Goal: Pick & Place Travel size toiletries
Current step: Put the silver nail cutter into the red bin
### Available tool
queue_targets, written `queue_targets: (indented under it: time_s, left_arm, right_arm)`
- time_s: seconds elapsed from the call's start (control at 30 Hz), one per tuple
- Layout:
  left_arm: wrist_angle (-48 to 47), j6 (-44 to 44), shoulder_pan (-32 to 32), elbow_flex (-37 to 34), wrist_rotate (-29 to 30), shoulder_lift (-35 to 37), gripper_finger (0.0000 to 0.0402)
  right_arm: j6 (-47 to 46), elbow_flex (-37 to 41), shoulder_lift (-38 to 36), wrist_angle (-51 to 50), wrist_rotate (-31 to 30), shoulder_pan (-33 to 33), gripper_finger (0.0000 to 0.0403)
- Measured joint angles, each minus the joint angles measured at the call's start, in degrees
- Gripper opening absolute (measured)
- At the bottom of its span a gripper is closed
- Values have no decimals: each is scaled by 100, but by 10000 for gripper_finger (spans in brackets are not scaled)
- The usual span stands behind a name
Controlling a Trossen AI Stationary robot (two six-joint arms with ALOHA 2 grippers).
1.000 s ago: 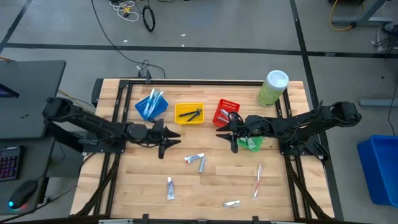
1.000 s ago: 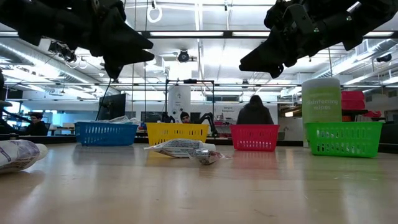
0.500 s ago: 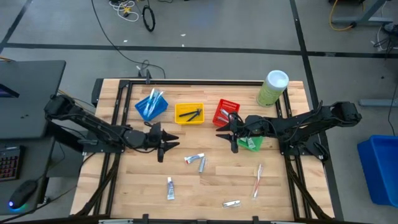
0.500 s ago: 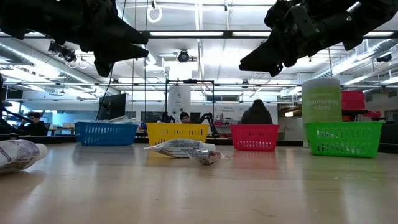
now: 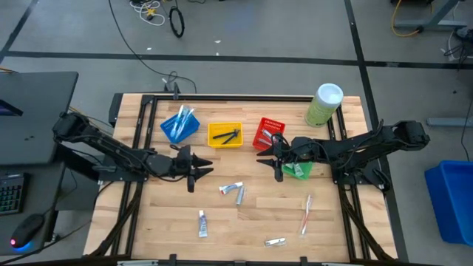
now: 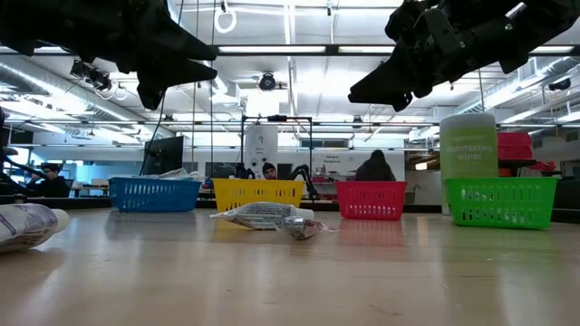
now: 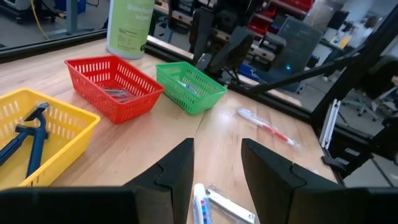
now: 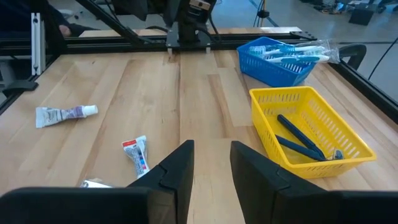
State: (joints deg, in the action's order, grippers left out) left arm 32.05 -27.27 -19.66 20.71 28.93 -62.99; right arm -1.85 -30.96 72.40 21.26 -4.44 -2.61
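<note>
Both grippers hover open above the table and hold nothing. My left gripper [image 5: 199, 172] is left of centre, its fingers [image 7: 180, 169] pointing toward two small white tubes [image 5: 235, 191] that lie flat mid-table; the tubes [image 7: 200, 210] show just beyond its fingertips. My right gripper [image 5: 267, 161] hangs between the red bin [image 5: 269, 134] and the green bin [image 5: 299, 171]. Another tube [image 5: 202, 223] lies nearer the front, a silver tube [image 5: 276, 241] lies near the front edge, and a pale toothbrush [image 5: 306, 214] lies to the right.
A blue bin [image 5: 179, 125] with toothbrushes, a yellow bin [image 5: 225, 134] with dark pliers, the red bin and the green bin stand in a row across the far half. The pale-green canister [image 5: 324, 105] stands at the far right corner. Bare wood lies between the scattered items.
My left gripper has drawn back a little toward the table's left edge and risen slightly, staying open. The right arm and the items on the table have kept still.
</note>
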Motion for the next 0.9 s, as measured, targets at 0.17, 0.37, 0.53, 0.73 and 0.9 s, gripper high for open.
queue_targets:
  time_s: [0.17, 0.37, 0.53, 0.73, 0.9]
  left_arm:
    - [208, 139, 0, 0, -2, -2, 141]
    - [211, 652, 0, 0, 0, -2, 141]
    - [210, 1068, 2, 0, 110, -2, 141]
    - [210, 1493, 15, 0, 308, -2, 141]
    - [208, 1670, 159, 0, 411, -2, 141]
  right_arm:
    - [-5, 0, 0, 2, 2, 0, 113]
    - [-14, 0, 1, 2, 2, 0, 114]
    - [-25, 0, 0, 4, 2, 2, 114]
    - [39, 0, 1, 129, 109, 0, 118]
    - [206, 3, 105, 556, 1169, -41, 126]
